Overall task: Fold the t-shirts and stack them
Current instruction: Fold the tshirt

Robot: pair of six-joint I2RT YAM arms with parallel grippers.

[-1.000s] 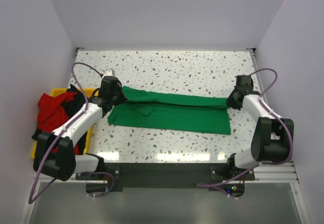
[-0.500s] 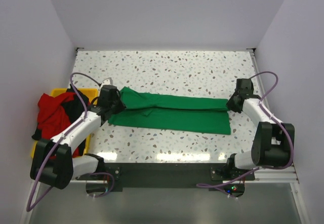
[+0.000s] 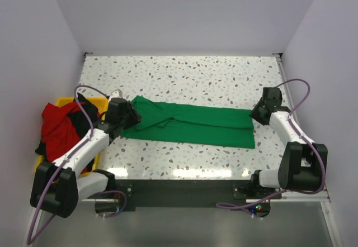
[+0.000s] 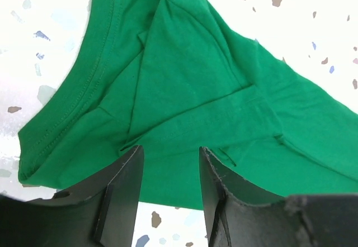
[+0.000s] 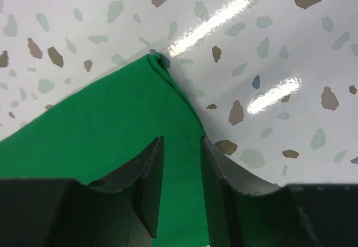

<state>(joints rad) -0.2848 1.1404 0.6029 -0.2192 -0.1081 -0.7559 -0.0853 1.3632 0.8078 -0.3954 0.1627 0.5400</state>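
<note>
A bright green t-shirt (image 3: 190,125) lies folded into a long band across the middle of the table. My left gripper (image 3: 126,117) is open at the shirt's left end. In the left wrist view, the gripper (image 4: 169,156) has its jaws apart just above the creased collar-end cloth (image 4: 196,79). My right gripper (image 3: 256,113) is open at the shirt's right far corner. In the right wrist view, the gripper (image 5: 182,143) has its jaws slightly apart over the folded edge (image 5: 100,141). A red t-shirt (image 3: 56,121) and a black one (image 3: 84,108) lie heaped at the left.
A yellow bin (image 3: 96,155) at the table's left edge holds the red and black shirts. White walls close in the table at the left, back and right. Speckled tabletop (image 3: 190,76) shows behind the green shirt.
My left gripper has moved nearer, along the shirt's left end. The shirt's raised far fold has come down and now lies flat. My right gripper has hardly moved.
</note>
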